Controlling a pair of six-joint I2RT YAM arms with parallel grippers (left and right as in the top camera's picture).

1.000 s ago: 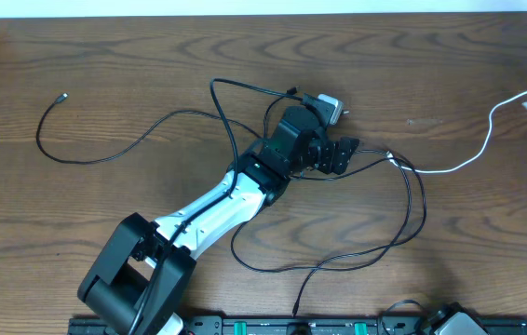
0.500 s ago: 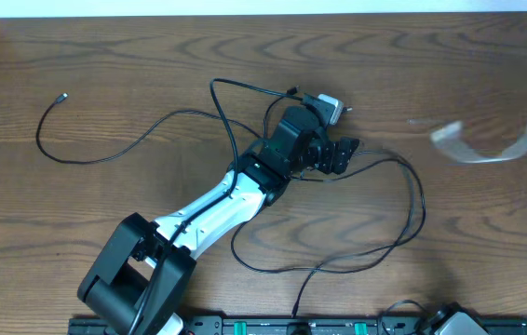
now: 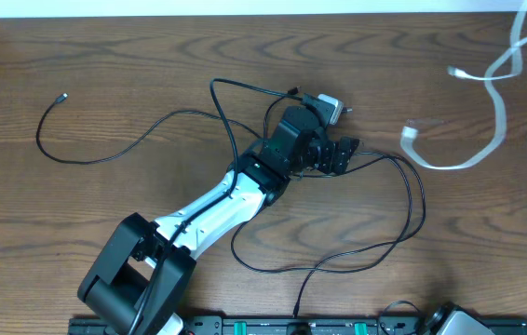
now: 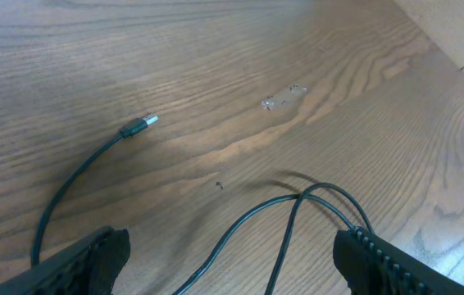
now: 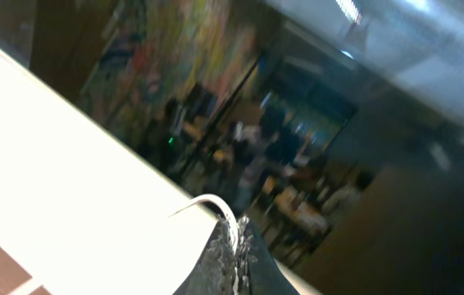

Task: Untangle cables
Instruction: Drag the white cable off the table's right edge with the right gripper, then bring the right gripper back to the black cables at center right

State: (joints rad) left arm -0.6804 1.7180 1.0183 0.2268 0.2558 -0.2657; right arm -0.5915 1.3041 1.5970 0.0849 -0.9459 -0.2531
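Black and thin, most of the cables [image 3: 422, 205] sprawl in loose loops over the middle of the wooden tabletop [image 3: 105, 56]. The left pincer [image 3: 345, 154] sits right among them, spread wide and gripping nothing. In its wrist view one loop lies between its fingers, running lengthwise away from it. The white cable [image 3: 501, 112] is well apart at the far right, blurred and seemingly off the wood, pinched in the right pincer [image 5: 230, 242], which is pressed together. The left arm is plainly nearer the black loops.

Black cables [image 3: 423, 200] looped and crossed mid-table, white cable [image 3: 502, 116] curled, blurred, at far right
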